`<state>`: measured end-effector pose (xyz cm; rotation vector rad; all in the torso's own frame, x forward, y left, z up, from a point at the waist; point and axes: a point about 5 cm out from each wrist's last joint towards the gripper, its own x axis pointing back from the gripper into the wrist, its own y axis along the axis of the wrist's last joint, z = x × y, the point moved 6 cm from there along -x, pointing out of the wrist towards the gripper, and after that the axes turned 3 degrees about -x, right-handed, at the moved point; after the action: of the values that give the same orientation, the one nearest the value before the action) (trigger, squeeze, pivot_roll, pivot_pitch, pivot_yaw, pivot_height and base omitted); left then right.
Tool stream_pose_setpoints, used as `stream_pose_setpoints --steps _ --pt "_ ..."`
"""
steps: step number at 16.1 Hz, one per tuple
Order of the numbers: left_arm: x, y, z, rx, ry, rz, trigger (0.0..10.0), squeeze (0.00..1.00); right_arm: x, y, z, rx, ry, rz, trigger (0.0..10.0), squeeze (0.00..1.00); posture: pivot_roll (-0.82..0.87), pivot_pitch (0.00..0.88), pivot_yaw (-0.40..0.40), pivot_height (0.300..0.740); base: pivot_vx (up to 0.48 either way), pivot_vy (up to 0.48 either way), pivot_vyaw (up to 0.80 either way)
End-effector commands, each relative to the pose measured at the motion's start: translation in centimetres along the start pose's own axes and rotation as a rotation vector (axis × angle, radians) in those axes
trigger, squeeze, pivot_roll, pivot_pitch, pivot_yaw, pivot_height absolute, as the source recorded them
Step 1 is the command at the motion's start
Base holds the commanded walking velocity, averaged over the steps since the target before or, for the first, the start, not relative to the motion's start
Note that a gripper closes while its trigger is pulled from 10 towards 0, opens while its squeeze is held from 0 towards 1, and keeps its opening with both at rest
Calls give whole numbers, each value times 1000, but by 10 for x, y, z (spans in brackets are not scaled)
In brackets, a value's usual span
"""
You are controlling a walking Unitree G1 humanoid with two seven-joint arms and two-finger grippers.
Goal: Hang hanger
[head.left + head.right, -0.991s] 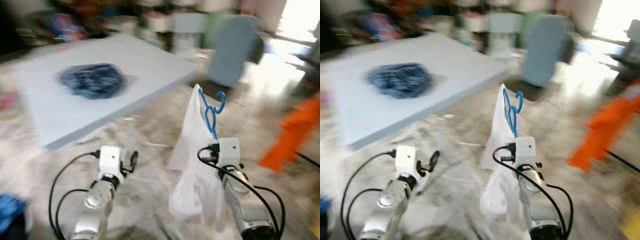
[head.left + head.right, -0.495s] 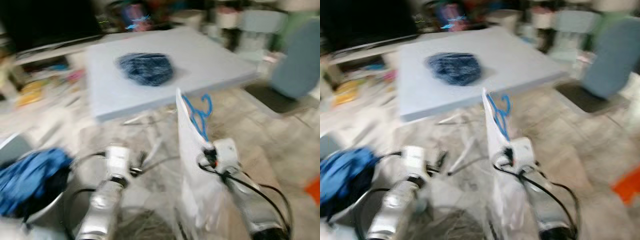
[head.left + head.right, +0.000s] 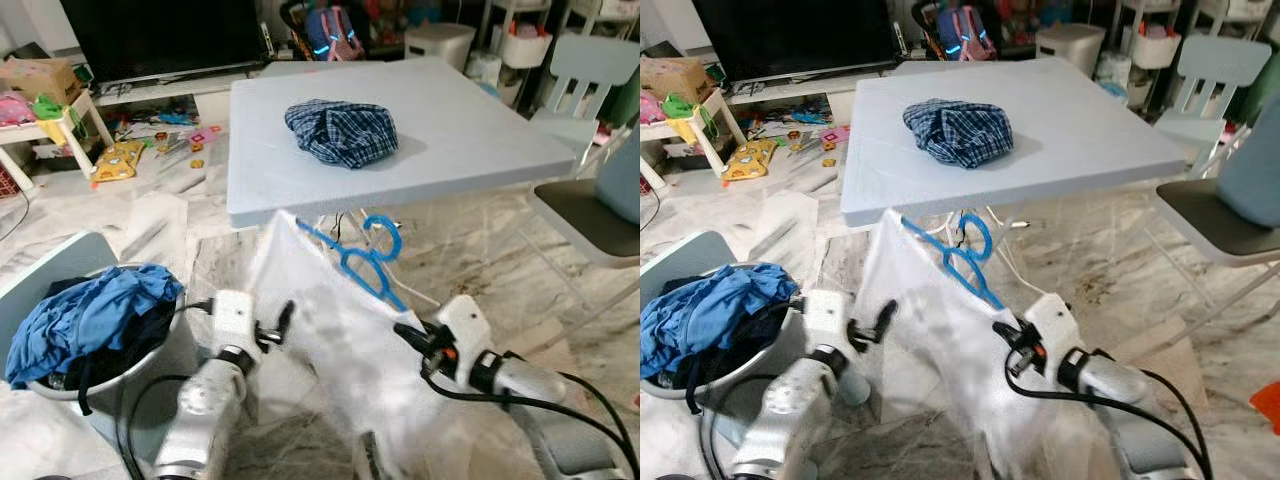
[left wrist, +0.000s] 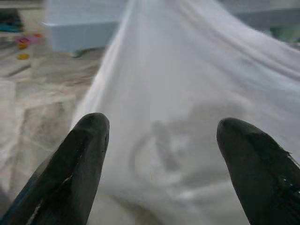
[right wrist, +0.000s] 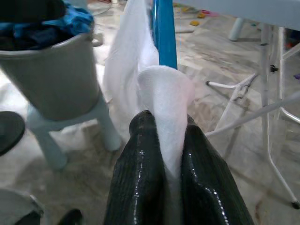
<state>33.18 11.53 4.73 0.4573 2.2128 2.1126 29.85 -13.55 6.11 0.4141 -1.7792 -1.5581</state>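
Currently, hanger point(image 3: 362, 262): blue, inside the neck of a white garment point(image 3: 330, 350), raised in front of the table point(image 3: 480, 150).
Right gripper point(image 5: 161, 140): fingers clamped on garment and hanger.
Left gripper point(image 4: 161, 154): fingers spread, facing the garment, not touching.
Table: bears a plaid cloth point(image 3: 342, 131).
Basket point(image 3: 150, 350): to the left, holds blue clothes point(image 3: 90, 315).

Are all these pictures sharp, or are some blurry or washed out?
Left eye view: the table and checked cloth are sharp; the white garment on the blue hanger is smeared. Left wrist view: soft throughout, the garment a pale haze beyond the left gripper. Right wrist view: the right gripper fingers are crisp with glossy glare; the grey bucket behind is slightly soft.
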Motion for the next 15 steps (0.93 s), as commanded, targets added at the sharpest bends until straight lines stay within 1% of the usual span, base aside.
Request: stream_pose_setpoints --steps 1,2,3,4,5,7,8,9,10,11,13,15 --pt "-1 10 4 3 -2 -32 10000 0 0 22 9 41 72 -76 10000 0 -168 0 32 740 0 0 0" --pt "-2 16 4 40 -8 -49 10000 0 8 16 15 67 147 -37 10000 0 -167 0 31 740 0 0 0" --pt "-3 20 3 60 -22 -63 10000 0 11 11 16 88 168 -14 10000 0 -165 0 31 740 0 0 0" --pt "-3 24 1 82 -39 -79 10000 0 12 8 17 89 185 0 10000 0 -165 0 32 740 0 0 0" --pt "-4 26 0 104 -45 -84 10000 0 13 6 22 103 221 8 10000 0 -164 0 32 740 0 0 0" --pt "-5 27 1 119 -49 -83 10000 0 11 6 17 107 196 9 10000 0 -164 0 33 740 0 0 0" --pt "-5 27 0 133 -57 -80 10000 0 11 7 20 111 219 8 10000 0 -164 0 33 740 0 0 0" --pt "-5 28 0 173 -65 -81 10000 0 11 7 23 113 231 9 10000 0 -165 0 35 740 0 0 0" --pt "-6 32 -3 258 -89 -89 10000 0 11 6 28 104 257 10 10000 0 -166 0 34 740 0 0 0" --pt "-6 32 -5 280 -103 -86 10000 0 11 6 29 109 261 11 10000 0 -168 0 35 740 0 0 0" --pt "-6 31 -8 286 -113 -72 10000 0 11 7 30 109 263 7 10000 0 -168 0 34 740 0 0 0" --pt "-8 24 -6 317 -99 -40 10000 0 11 10 37 108 299 1 10000 0 -172 0 34 740 0 0 0"
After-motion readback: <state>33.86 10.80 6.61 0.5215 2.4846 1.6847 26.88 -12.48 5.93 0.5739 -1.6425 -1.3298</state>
